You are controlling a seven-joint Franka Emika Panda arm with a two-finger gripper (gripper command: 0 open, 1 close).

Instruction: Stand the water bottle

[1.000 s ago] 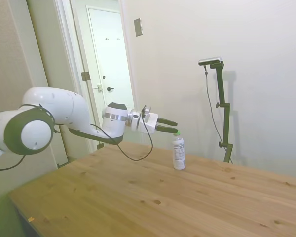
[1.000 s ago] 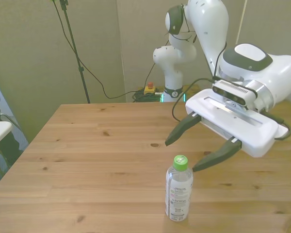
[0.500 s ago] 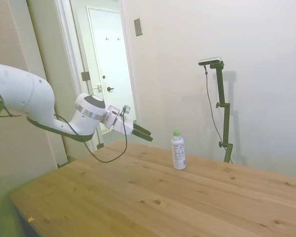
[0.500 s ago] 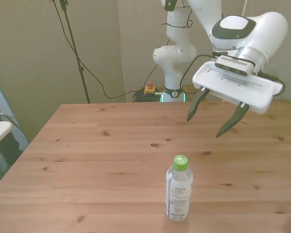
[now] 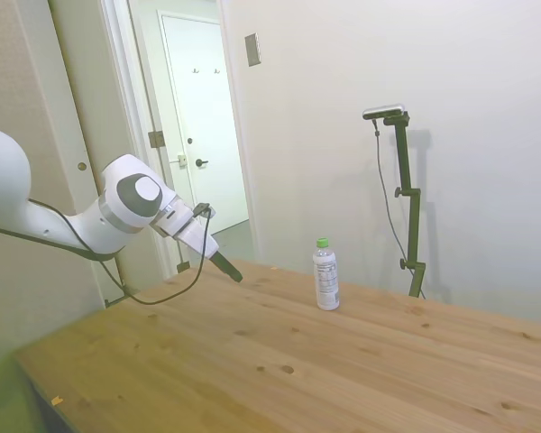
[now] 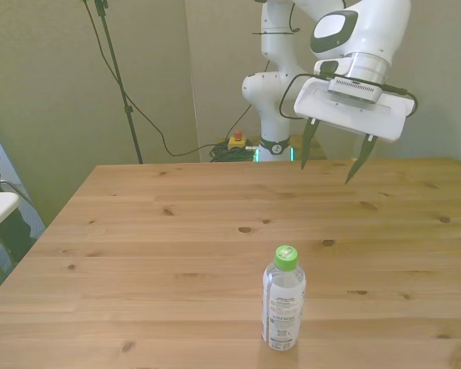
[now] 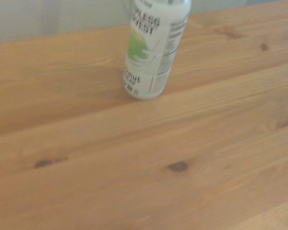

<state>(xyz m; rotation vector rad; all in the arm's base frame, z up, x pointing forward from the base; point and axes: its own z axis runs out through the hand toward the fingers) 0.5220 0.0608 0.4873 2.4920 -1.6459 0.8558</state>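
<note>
Wooden desk (image 6: 138, 231) already carries the water bottle (image 6: 283, 298) upright, so the wide-open, empty jaws are best kept well apart from it.

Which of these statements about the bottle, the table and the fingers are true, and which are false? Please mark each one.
1. The water bottle lies on its side. False: it stands upright on the table.
2. Its cap is green. True.
3. The gripper holds the bottle. False: it is apart from it, near the table's far edge.
4. The fingers are spread open. True.
5. A second bottle stands on the table. False: only one is there.
</note>
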